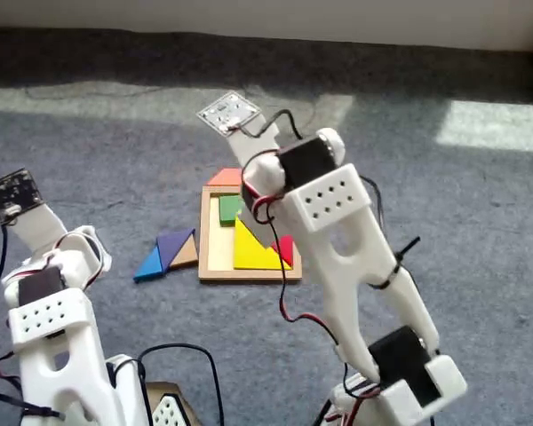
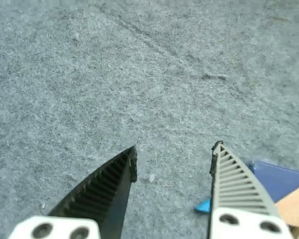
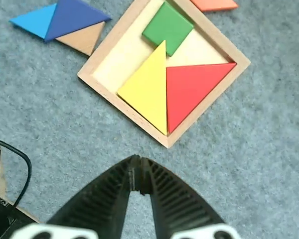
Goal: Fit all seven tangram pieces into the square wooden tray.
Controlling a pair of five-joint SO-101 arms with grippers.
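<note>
grey carpet [image 1: 444, 222] underlies left gripper [image 2: 175, 147], spread open, and right gripper [image 3: 139, 160], clenched empty near the tray [image 3: 117, 57]

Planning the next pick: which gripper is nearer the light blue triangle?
Left. The left gripper hangs just beside the light blue triangle; the right gripper hangs off a corner of the tray, farther away.

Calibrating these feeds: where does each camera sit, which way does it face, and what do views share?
High view: fixed behind the arms, looking down at the wooden tray; left arm and right arm show.
Left wrist view: on left arm, facing carpet; open left gripper, dark blue piece.
Right wrist view: on right arm, facing down at tray; shut right gripper.
Shared: tray in high and right wrist; dark blue piece in all three.
</note>
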